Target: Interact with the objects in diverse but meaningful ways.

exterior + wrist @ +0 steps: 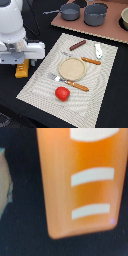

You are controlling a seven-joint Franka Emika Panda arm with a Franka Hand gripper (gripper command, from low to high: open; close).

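Standing where the exterior view looks from, I see the arm parked low at the exterior view's left, its white wrist right over the orange block (21, 68), which lies on the dark desk (112, 100) just off the edge of the woven mat (37, 87). The pincer itself, under the wrist, is open. On the mat sit the tomato (62, 93) near the front, a round plate (72, 68) in the middle, a fork (67, 82) and a knife (90, 60) on either side of it, the sausage (77, 45) behind, and the small white-and-blue piece (98, 50) beyond the knife. Two grey pots (95, 14) stand on a brown board at the back.

In the wrist view, the orange block (82, 188) fills the picture, blurred and very close, pale ridges across it; one finger shows at the left edge.

I'd judge the risk is a skewed grip: the block sits off-centre and angled here, so closing could push it sideways or pinch only a corner.
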